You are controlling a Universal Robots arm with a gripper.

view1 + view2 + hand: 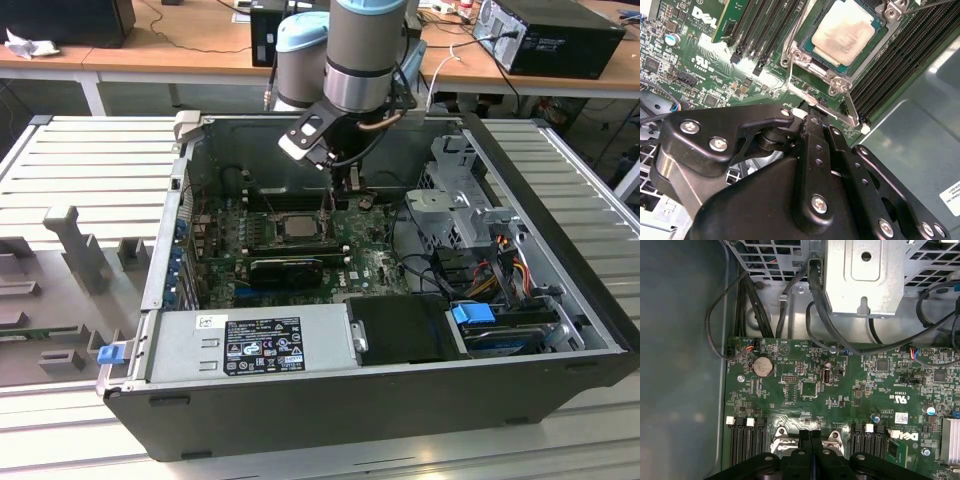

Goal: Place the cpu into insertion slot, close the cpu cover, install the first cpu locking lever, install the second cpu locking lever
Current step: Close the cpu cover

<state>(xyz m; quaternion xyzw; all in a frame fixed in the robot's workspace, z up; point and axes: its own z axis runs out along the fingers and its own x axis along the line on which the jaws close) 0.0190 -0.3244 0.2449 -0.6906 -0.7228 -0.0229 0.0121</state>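
The exterior view takes in the whole open computer case point(300, 405) with the arm point(365, 50) reaching down into it. The gripper point(349, 188) hangs low over the green motherboard point(375, 262). Well apart from the gripper, against the case's near wall, sit the grey power supply point(250, 345) and a blue-tabbed drive point(475, 314). A metal drive cage point(450, 200) stands on the exterior view's right of the gripper. A long black expansion card point(285, 268) lies near the gripper, just past the insertion slot point(271, 230).

The second wrist view gives the close detail. The cpu point(842, 32) sits flat in the slot a little beyond the fingertips, silver top up. The cpu cover point(801, 56) stands open on the gripper's side of it. The raised cover is seen nearly edge-on, right at the fingertips. Whether they touch it I cannot tell.

In the first wrist view the fingers point(802, 440) are pressed together with only a hairline between them, nothing visibly clamped. Beyond them lie black cables point(825, 325) and a coin cell point(763, 366).

The case rests on a ribbed metal table point(80, 150). Behind it, wooden benches point(150, 58) carry another computer point(550, 35).
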